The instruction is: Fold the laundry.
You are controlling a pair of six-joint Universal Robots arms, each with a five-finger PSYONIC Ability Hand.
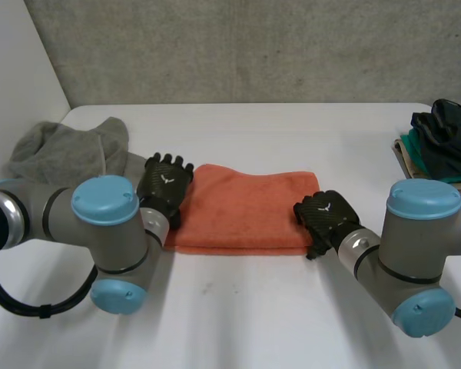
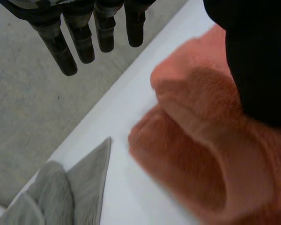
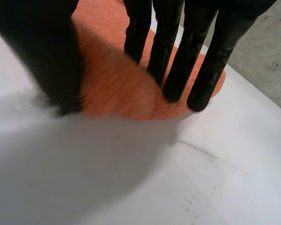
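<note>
**Two hands at opposite ends of a folded towel**

An orange terry towel (image 1: 246, 207), folded into a flat oblong, lies on the white table (image 1: 238, 315) between the two hands. The left hand (image 1: 166, 184) sits at one short end of it. The right hand (image 1: 327, 217) sits at the other end, on the corner nearer the robot.

*Left wrist view.* The left hand's fingers (image 2: 82, 44) are straight and slightly spread. They point past the towel (image 2: 192, 159), with no fabric at their tips. The thumb (image 2: 260, 65) lies against the towel's top layer, which bulges in rounded folds beside it. No finger curls round the cloth, so this hand is unclenched and grips nothing. A crumpled grey cloth (image 2: 61, 197) lies on the table on the side of the fingers away from the thumb, apart from the towel. In the head view this grey cloth (image 1: 69, 150) is just beside the left hand.

*Right wrist view.* The right hand's fingers (image 3: 178, 61) are straight, with their tips resting on the towel (image 3: 112, 79) close to its edge. The thumb (image 3: 51, 56) is set wide apart from them, its tip down at the towel's border. A low hump of towel rises between thumb and fingers. The hand is about half open, gathering this hump.

A heap of dark green and black garments (image 1: 444, 138) lies well apart from the right hand, on its outer side.
</note>
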